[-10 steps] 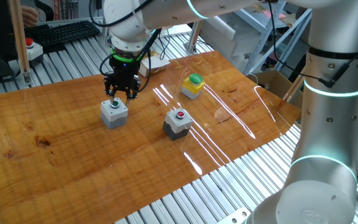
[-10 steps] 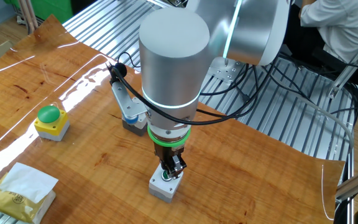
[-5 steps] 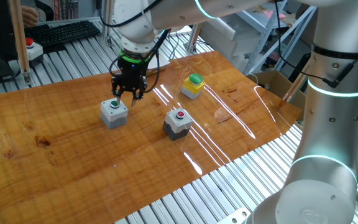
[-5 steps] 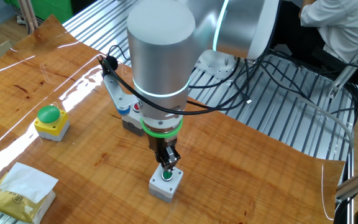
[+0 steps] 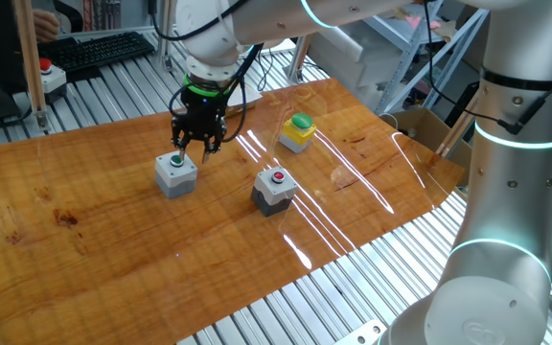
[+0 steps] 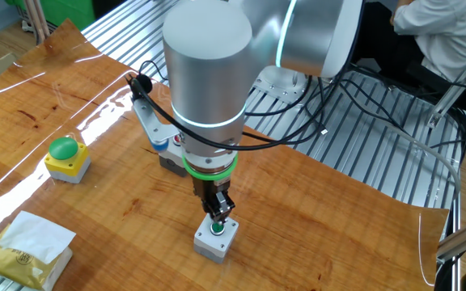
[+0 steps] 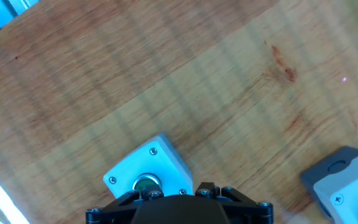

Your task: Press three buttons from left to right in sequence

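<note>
Claw (image 5: 193,146) above light grey, green-capped button (image 5: 176,172)

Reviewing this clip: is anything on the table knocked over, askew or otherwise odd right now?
Nothing stands out. The light grey box, dark grey box and yellow box all sit upright on the table. The hand hovers just above the light grey box.

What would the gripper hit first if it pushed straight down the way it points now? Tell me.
Most likely the green cap of the light grey button box. The gripper hangs just above it, pointing down, though it may sit slightly off-centre.
</note>
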`<state>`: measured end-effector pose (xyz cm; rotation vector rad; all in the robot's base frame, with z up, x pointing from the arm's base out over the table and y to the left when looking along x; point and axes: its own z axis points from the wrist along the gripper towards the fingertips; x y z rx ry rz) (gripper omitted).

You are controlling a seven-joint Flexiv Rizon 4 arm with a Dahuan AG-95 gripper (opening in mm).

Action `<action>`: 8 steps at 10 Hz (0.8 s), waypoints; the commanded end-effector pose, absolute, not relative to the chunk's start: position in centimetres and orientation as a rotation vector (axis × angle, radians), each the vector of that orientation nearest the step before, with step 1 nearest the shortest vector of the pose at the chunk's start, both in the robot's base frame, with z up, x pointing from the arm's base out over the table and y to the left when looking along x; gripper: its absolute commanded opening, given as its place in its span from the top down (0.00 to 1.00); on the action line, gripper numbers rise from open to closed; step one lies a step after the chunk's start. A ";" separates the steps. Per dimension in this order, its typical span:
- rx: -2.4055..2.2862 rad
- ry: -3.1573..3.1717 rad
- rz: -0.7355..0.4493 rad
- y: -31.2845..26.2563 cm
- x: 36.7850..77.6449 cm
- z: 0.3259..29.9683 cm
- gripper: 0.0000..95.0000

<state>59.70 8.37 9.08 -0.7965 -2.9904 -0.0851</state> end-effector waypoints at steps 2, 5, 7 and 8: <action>-0.769 -2.994 -0.084 8.8 60.1 9.4 0.80; -0.785 -2.990 -0.079 9.1 60.2 9.5 0.80; -0.788 -2.991 -0.084 9.1 60.2 9.2 0.80; -0.790 -2.993 -0.084 9.1 60.3 9.2 0.80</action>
